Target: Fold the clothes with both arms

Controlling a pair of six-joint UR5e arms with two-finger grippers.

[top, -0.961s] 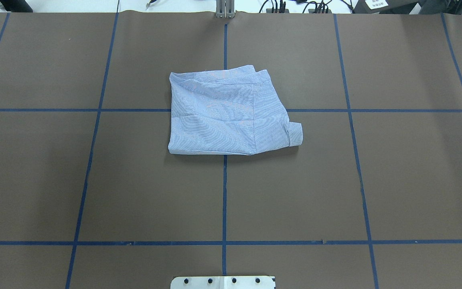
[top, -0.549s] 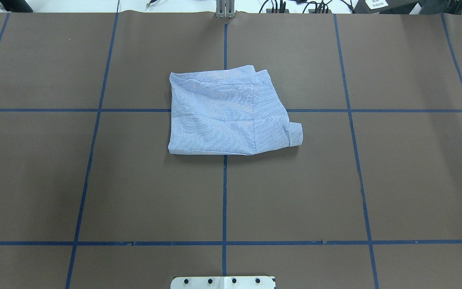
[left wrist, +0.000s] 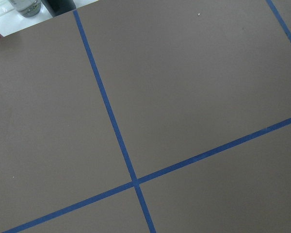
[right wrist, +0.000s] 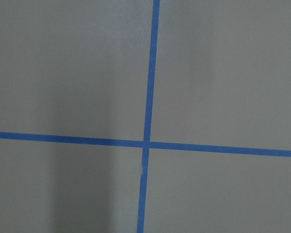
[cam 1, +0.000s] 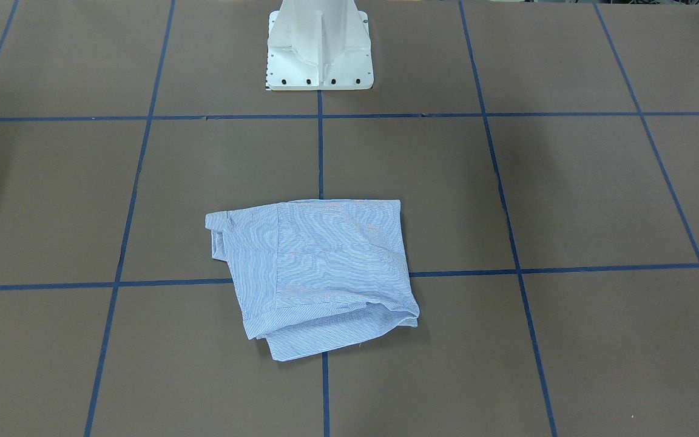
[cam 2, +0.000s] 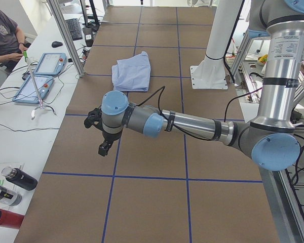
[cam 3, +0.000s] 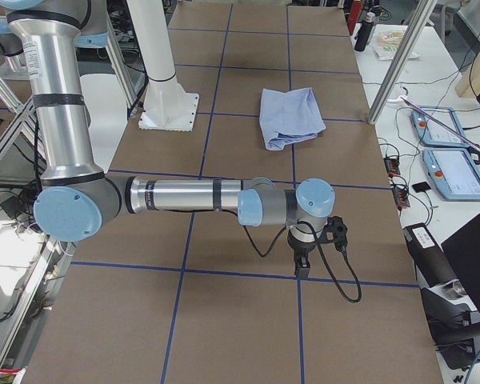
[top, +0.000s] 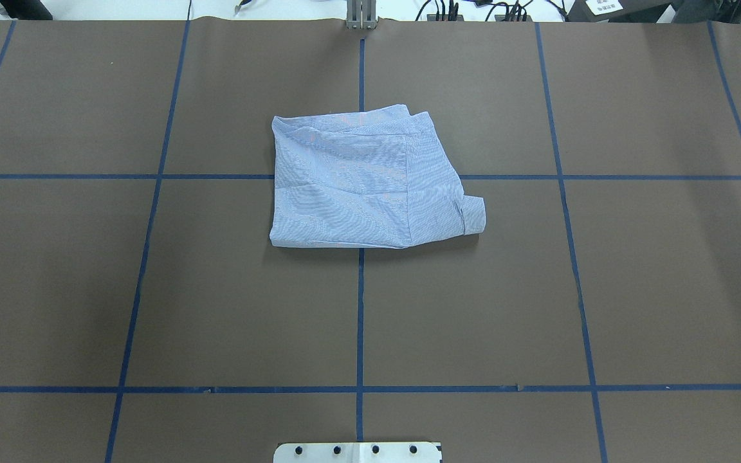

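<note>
The shirt (top: 357,183) lies folded into an almost square packet in the upper middle of the overhead view, on the crossing of two blue tape lines (top: 602,177). Its longer side runs left to right in that frame. One cuff (top: 473,215) sticks out at the lower right corner of the packet and points to the right.

The bench (top: 229,308) has a flat brown cover, divided by the tape into big squares. The white pedestal (cam 1: 319,54) stands at the top centre of the front-facing view. Brown surface shows on every side of the shirt.

The left arm (cam 2: 192,124) stretches low over the bench in the left side view, and the right arm (cam 3: 184,196) does the same in the right side view. Both are well apart from the shirt. For the left gripper (cam 2: 105,148) and the right gripper (cam 3: 302,264) I cannot tell whether they are open or closed.

At the upper left of the left side view a person (cam 2: 2,35) sits by a white side table.
</note>
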